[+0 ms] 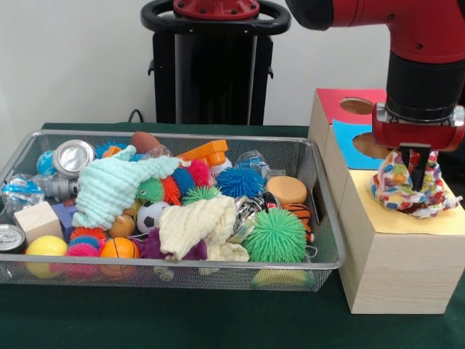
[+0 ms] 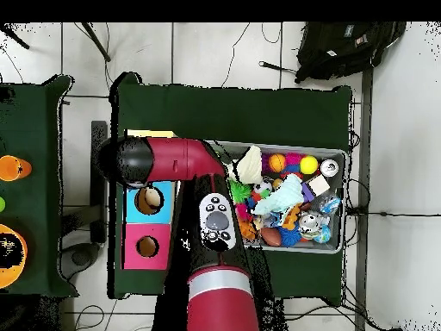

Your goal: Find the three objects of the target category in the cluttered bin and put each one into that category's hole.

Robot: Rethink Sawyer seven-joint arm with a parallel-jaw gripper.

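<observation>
The gripper (image 1: 418, 173) is standing over the yellow-topped section of the wooden sorting box (image 1: 396, 273), its dark fingers closed into a crumpled multicoloured cloth (image 1: 407, 190) that is resting on, or just above, that yellow face. Judging by this, the step in hand is the delivery of one cloth item to its hole; the next move would call for centring the bundle over the yellow section's opening, letting go, and possibly pushing the fabric down, since soft cloth may bunch on the rim. That opening is hidden beneath the cloth, so whether the cloth is already partly inside cannot be told. Behind the yellow section, a blue face (image 1: 354, 145) and a red face (image 1: 350, 104) are each showing a round hole. To the box's left, the wire bin (image 1: 328, 218) is holding a mint cloth (image 1: 112, 187) and a cream cloth (image 1: 197, 225) lying among spiky balls, sports balls and cans; these are probably the remaining targets. In the overhead view, the arm (image 2: 177, 160) is covering most of the yellow section and the gripper entirely. The green surface (image 1: 218, 320) is carrying both bin and box.
</observation>
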